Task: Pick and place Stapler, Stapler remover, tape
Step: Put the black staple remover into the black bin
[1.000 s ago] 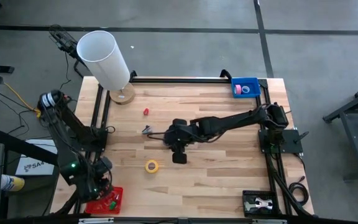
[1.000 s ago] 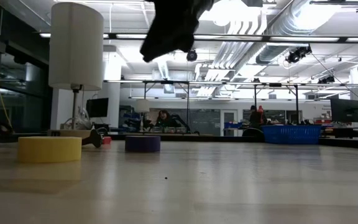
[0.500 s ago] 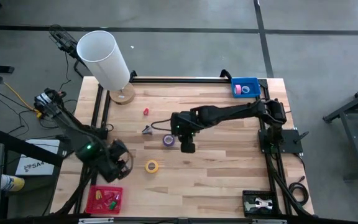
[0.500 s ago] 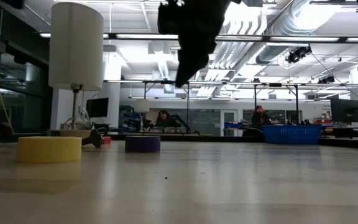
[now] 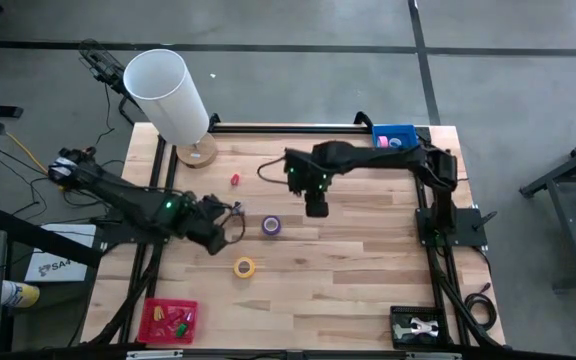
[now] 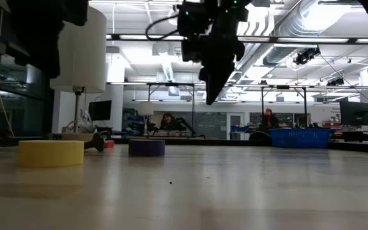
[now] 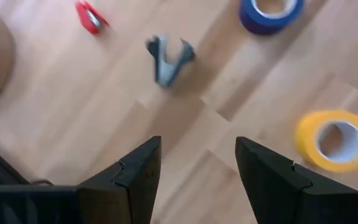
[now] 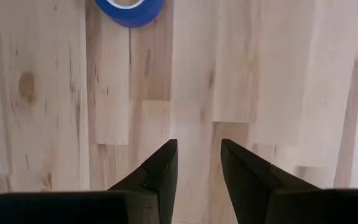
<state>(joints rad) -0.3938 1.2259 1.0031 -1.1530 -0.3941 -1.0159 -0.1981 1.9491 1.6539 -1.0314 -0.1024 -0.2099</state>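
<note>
A grey stapler remover (image 7: 168,57) lies on the wooden table, left of its middle, with a small red stapler (image 7: 90,15) farther back. A blue-purple tape roll (image 5: 272,226) and a yellow tape roll (image 5: 244,267) lie flat nearby. A pink tape roll sits in the blue bin (image 5: 394,138) at the far right corner. My left gripper (image 5: 226,222) hovers open just near-left of the stapler remover (image 5: 236,207), holding nothing (image 7: 197,162). My right gripper (image 5: 315,208) hangs open and bare above the table's middle (image 8: 196,162), right of the blue-purple roll (image 8: 129,9).
A white-shaded lamp (image 5: 168,95) stands at the far left corner. A red tray (image 5: 168,320) with small items sits at the near left corner. Black frame rails run along the table's left, far and right sides. Bare wood lies to the near right.
My left gripper has swung from above the red tray toward the far edge and the table's middle, turning as it went, and now hangs by the stapler remover. My right gripper has moved toward the far edge and rightward, uncovering the blue-purple roll. Both stayed open. Nothing on the table moved.
</note>
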